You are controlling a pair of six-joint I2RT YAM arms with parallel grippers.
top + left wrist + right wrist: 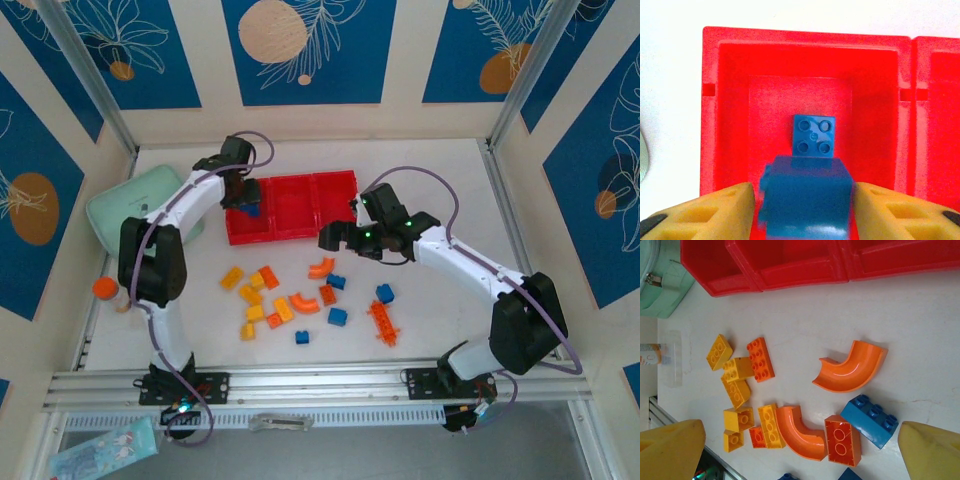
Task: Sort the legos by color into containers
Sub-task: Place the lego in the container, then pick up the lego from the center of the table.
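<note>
Blue plastic brick [807, 197] between left gripper [804, 194] fingers, over red plastic tray compartment [810, 55]; we cannot tell gripped or released. Second blue brick [813, 136] beyond fingertips: blues gather here. Right gripper [801, 439] fingers wide apart above curved orange brick [795, 427].

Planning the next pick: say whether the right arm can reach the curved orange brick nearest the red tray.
Probably yes: that curved orange plastic brick lies unobstructed, just ahead of the open right claw.

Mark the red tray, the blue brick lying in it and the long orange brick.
red tray [711, 37], left wrist view, corner rim
blue brick lying inside [813, 136], left wrist view, face centre
long orange brick [383, 324], top view, its middle
</note>
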